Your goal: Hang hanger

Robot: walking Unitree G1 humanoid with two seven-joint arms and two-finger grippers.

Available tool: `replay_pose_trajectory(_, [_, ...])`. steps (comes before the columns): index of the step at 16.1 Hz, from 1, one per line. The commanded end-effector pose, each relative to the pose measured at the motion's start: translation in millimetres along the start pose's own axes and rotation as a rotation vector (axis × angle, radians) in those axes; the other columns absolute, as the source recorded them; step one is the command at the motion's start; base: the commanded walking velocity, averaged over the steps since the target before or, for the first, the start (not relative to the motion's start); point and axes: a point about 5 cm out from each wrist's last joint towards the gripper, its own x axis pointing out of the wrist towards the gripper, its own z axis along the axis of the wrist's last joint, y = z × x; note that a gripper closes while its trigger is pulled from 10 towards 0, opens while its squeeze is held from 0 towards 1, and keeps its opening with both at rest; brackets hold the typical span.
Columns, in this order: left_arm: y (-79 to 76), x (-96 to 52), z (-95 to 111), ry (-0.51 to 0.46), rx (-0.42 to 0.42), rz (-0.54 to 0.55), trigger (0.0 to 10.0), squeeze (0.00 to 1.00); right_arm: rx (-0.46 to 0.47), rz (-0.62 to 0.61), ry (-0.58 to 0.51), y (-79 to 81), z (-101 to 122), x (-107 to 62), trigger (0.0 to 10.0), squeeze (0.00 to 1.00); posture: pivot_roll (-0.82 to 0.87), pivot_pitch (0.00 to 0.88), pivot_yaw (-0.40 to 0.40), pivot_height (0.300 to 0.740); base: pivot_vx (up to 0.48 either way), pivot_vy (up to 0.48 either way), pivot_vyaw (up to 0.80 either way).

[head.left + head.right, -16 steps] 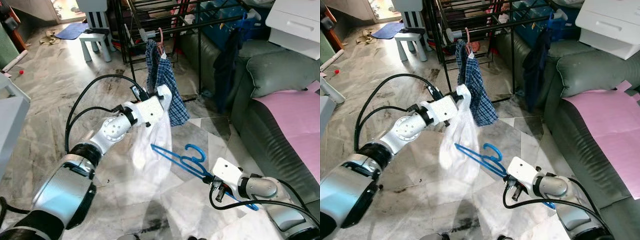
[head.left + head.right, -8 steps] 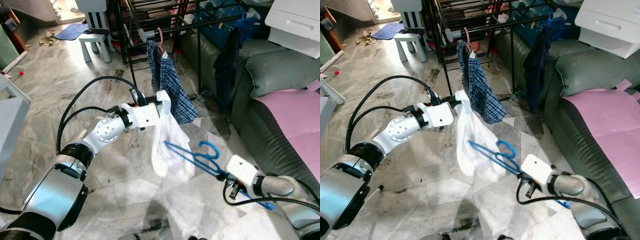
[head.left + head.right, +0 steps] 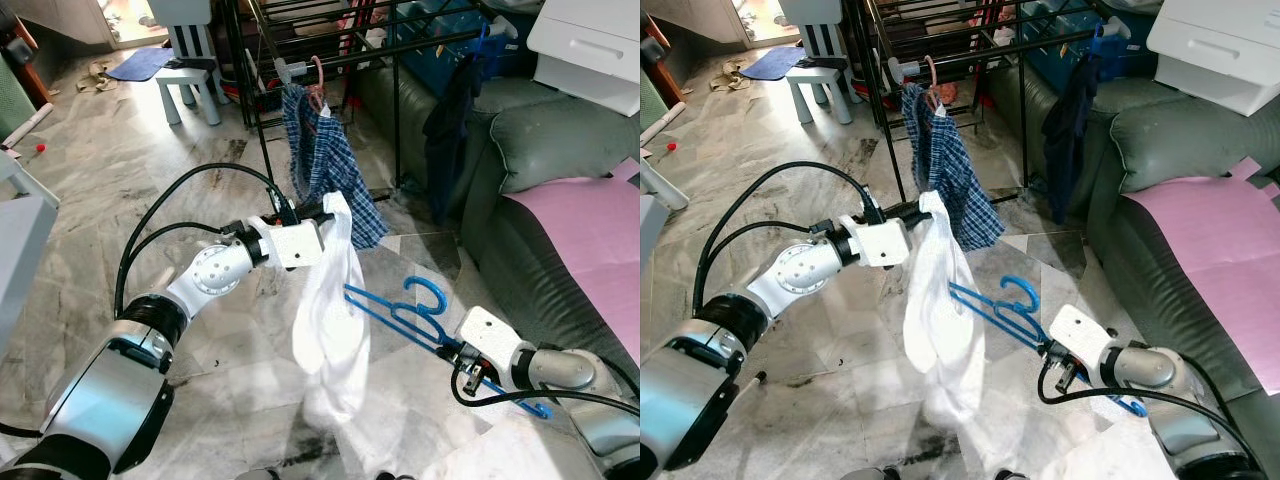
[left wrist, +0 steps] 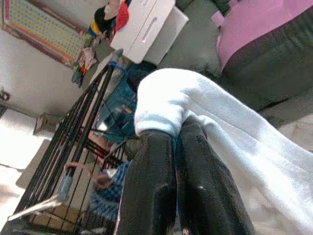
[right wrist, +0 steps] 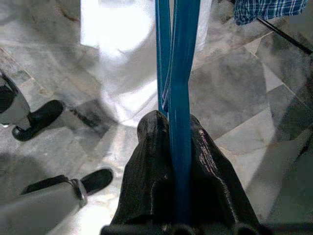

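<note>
Two things in play: blue hanger (image 3: 400, 312) and white garment (image 3: 330, 310), each held by one arm.
Hanger: gripped low on its frame by the right end effector (image 3: 462, 352), fingers clamped tight on the blue bar in the right wrist view; it sticks out toward the garment, hook (image 3: 425, 293) uppermost, well above the marble floor (image 3: 120, 200).
Garment: pinched at its top edge by the left end effector (image 3: 322, 213), closed on a fold of white cloth in the left wrist view; the rest hangs down limp, its lower end near the floor.
Relation: the hanger's far arm reaches the side of the hanging cloth; whether it is already inside the garment or only beside it cannot be told.
Step in hand: dressing the hanger, judged from both arms meeting mid-air; hanging on the black drying rack (image 3: 300, 50) is not yet done.
Next move calls for: threading the hanger arm into an opening of the cloth, then lifting the hook toward a rack bar.
Around: plaid shirt (image 3: 325, 160) already on the rack, dark garment (image 3: 450, 110) farther along, grey sofa (image 3: 560, 150) with pink sheet (image 3: 590, 230).
Hard to make out: the garment's neck or opening is bunched; the hanger is partly hidden behind the right wrist, its lower end showing past it; probably a shirt, though its shape is unclear.
</note>
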Motion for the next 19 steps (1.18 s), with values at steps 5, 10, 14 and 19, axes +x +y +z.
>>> replay_pose_trajectory(5, [2.5, 9.5, 28.0, -0.166, -0.037, 0.021, 10.0, 0.00, 0.132, 0.019, -0.082, 3.0, 8.0, 15.5, 10.0, 0.00, -0.07, 0.117, 0.085, 0.740, 0.000, 0.000, 0.00])
replay_pose_trajectory(10, [12.9, 11.9, 50.0, -0.251, -0.193, 0.118, 10.0, 0.00, 0.377, 0.076, -0.055, 15.7, -19.7, 28.5, 10.0, 0.00, -0.06, 0.116, 0.072, 0.740, 0.000, 0.000, 0.00])
replay_pose_trajectory(14, [31.7, 2.9, 38.2, -0.166, -0.259, 0.195, 10.0, 0.00, 0.674, -0.104, -0.038, 4.7, -54.1, 21.1, 10.0, 0.00, -0.07, 0.115, 0.074, 0.740, 0.000, 0.000, 0.00])
replay_pose_trajectory(19, [18.0, -8.1, 14.7, -0.018, -0.242, 0.167, 10.0, 0.00, 0.877, -0.266, -0.175, -23.7, -46.9, 8.4, 10.0, 0.00, -0.08, 0.116, 0.072, 0.740, 0.000, 0.000, 0.00])
